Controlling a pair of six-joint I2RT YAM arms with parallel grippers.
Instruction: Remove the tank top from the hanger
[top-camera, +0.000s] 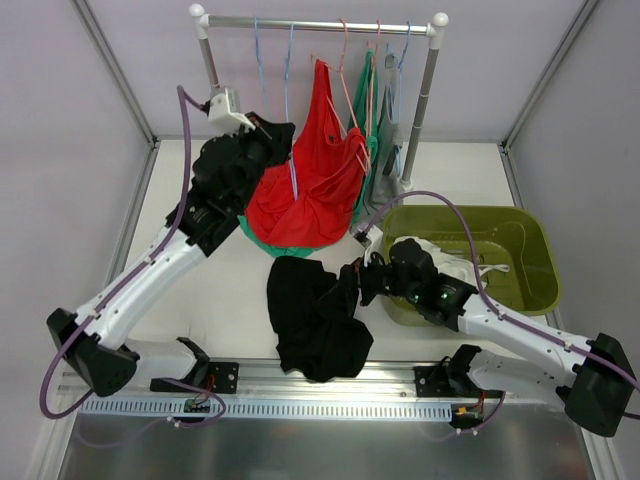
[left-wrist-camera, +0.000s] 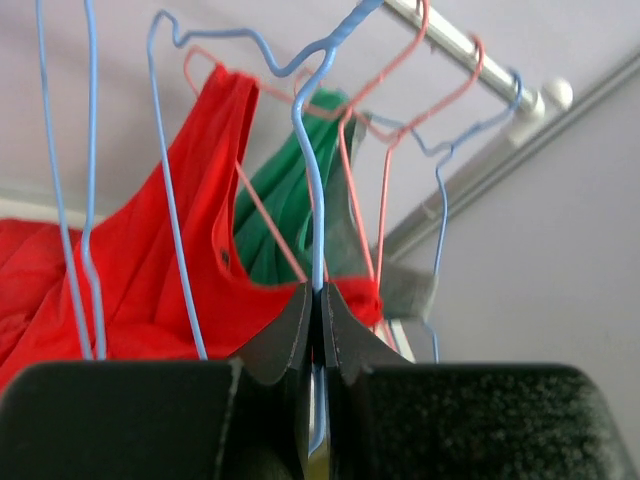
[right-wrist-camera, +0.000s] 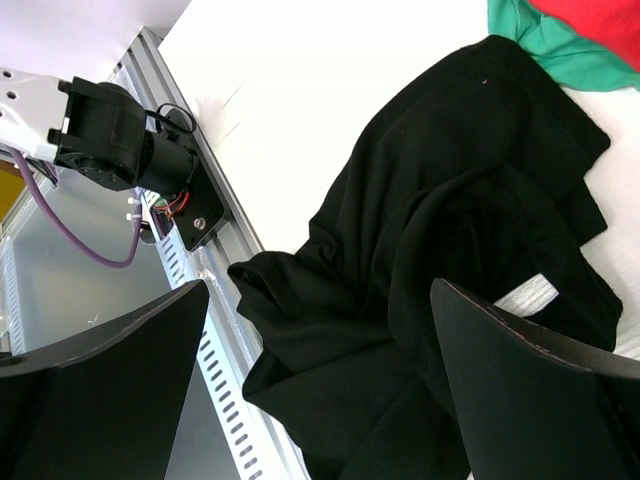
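A black tank top (top-camera: 315, 320) lies crumpled on the table near the front rail, off any hanger. My right gripper (top-camera: 347, 285) is open just above its right edge. In the right wrist view the jaws (right-wrist-camera: 320, 290) stand wide apart with the black cloth (right-wrist-camera: 430, 240) below them, nothing gripped. My left gripper (top-camera: 272, 132) is raised by the rack and shut on the wire of a bare blue hanger (left-wrist-camera: 318, 220). A red tank top (top-camera: 310, 170) hangs from a pink hanger (left-wrist-camera: 400, 60) right beside it, its hem bunched on the table.
The rack rail (top-camera: 320, 22) holds several more blue and pink hangers, with green (left-wrist-camera: 285, 215) and grey (left-wrist-camera: 405, 290) garments. A green cloth (right-wrist-camera: 560, 55) lies under the red one. An olive bin (top-camera: 530, 225) with white cloth stands at the right. The metal front rail (right-wrist-camera: 215, 340) runs along the table edge.
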